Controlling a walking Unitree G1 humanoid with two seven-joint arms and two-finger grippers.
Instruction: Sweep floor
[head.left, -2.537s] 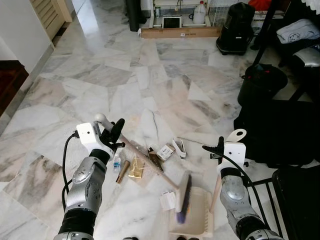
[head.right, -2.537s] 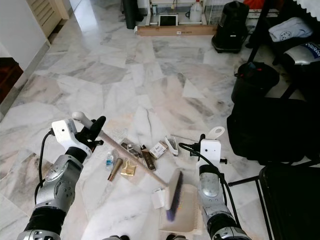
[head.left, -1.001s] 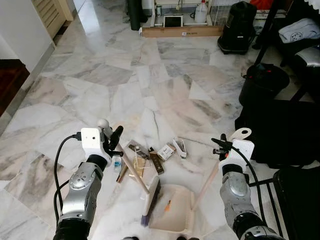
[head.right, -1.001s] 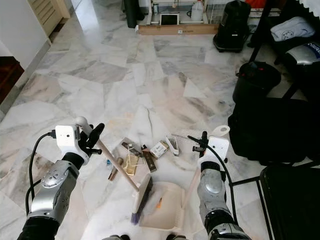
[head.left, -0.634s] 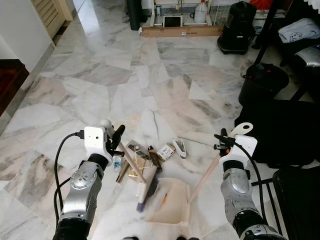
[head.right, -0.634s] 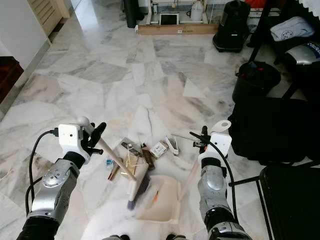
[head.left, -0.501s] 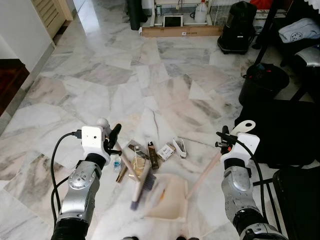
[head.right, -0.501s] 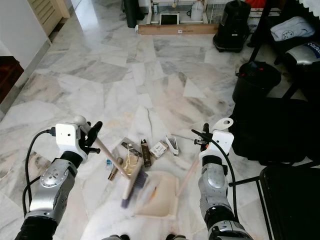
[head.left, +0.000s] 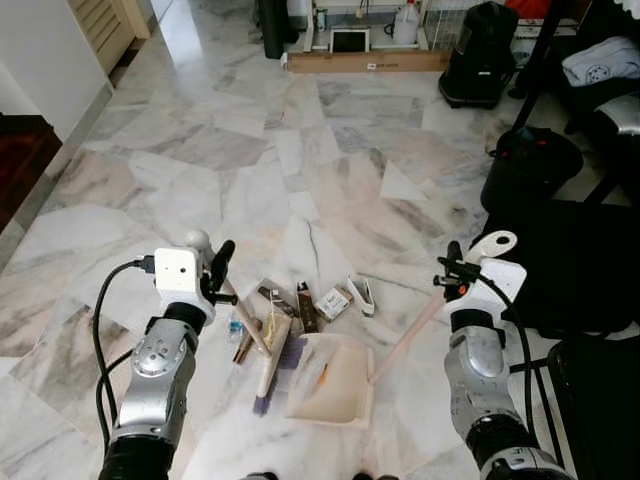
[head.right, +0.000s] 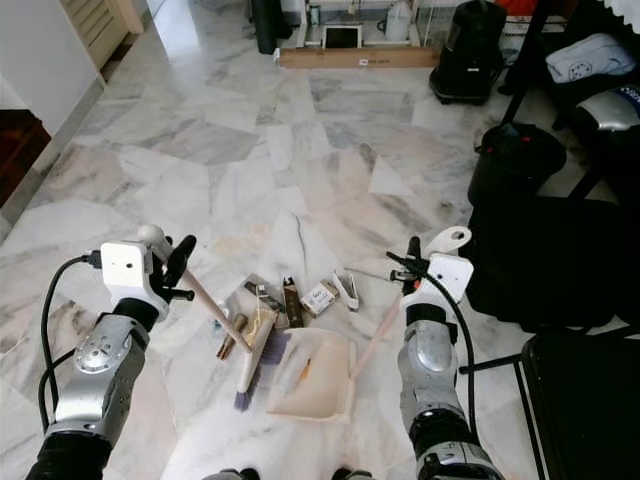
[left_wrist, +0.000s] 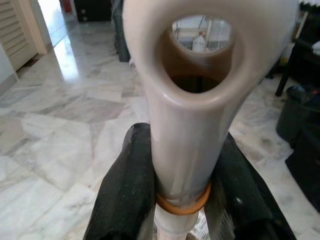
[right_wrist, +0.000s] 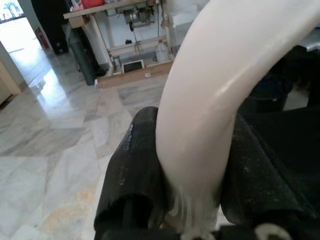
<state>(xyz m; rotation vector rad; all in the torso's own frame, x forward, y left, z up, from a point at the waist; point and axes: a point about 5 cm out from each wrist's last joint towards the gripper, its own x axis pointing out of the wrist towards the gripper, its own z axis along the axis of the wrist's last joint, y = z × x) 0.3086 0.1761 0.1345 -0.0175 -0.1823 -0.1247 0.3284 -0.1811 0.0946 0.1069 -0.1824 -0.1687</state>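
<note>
The marble floor (head.left: 300, 170) lies open ahead toward a long cardboard box (head.left: 362, 62) by the far wall, while black bags (head.left: 560, 262) and a black bin (head.left: 528, 165) crowd the robot's right and a white wall (head.left: 40, 60) closes the left. Near the robot's feet, the left hand (head.left: 218, 270) is clamped on the upper end of the broom (head.left: 262, 352), whose wooden handle slants down and away from that hand to a brush head resting on the floor just beside the left edge of the dustpan (head.left: 325, 380). The right hand (head.left: 452, 268) is clamped on the top of the dustpan's long pale handle, which runs down leftward to the pan lying flat between the two arms. Scattered litter (head.left: 310, 300), wrappers and small cartons, lies just beyond the pan and brush. The left wrist view shows black fingers (left_wrist: 125, 190) pressed on both sides of the broom handle's looped end; the right wrist view shows fingers (right_wrist: 132, 175) squeezing the white curved grip.
</note>
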